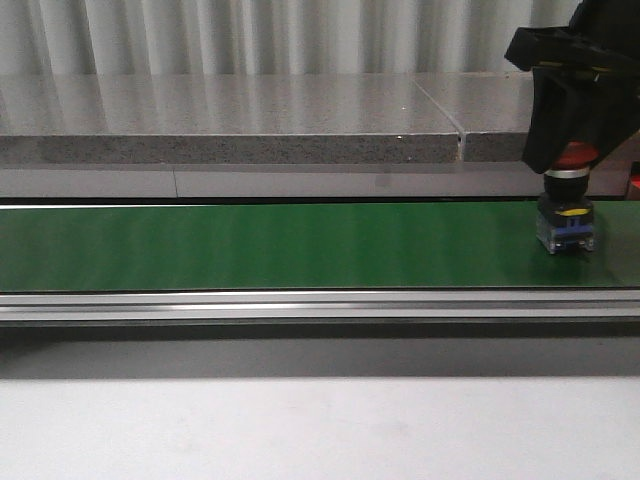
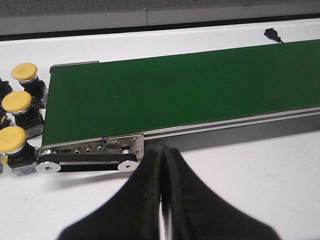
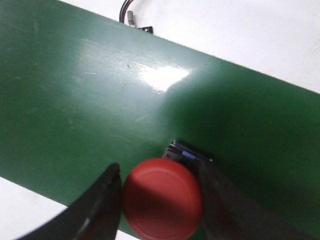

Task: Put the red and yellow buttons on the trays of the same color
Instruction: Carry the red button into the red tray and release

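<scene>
A red button (image 1: 572, 156) with a black and blue body stands at the far right of the green conveyor belt (image 1: 280, 245). My right gripper (image 1: 568, 150) comes down over it. In the right wrist view its two fingers (image 3: 100, 207) press both sides of the red cap (image 3: 162, 197), shut on it. Three yellow buttons (image 2: 16, 101) sit off the belt's left end in the left wrist view. My left gripper (image 2: 164, 156) is shut on nothing, over the white table in front of the belt's end roller (image 2: 90, 156). The trays are out of view.
A grey stone ledge (image 1: 230, 130) runs behind the belt. The belt's aluminium side rail (image 1: 300, 303) fronts a white table (image 1: 300, 430). A black cable plug (image 2: 272, 34) lies on the table beyond the belt.
</scene>
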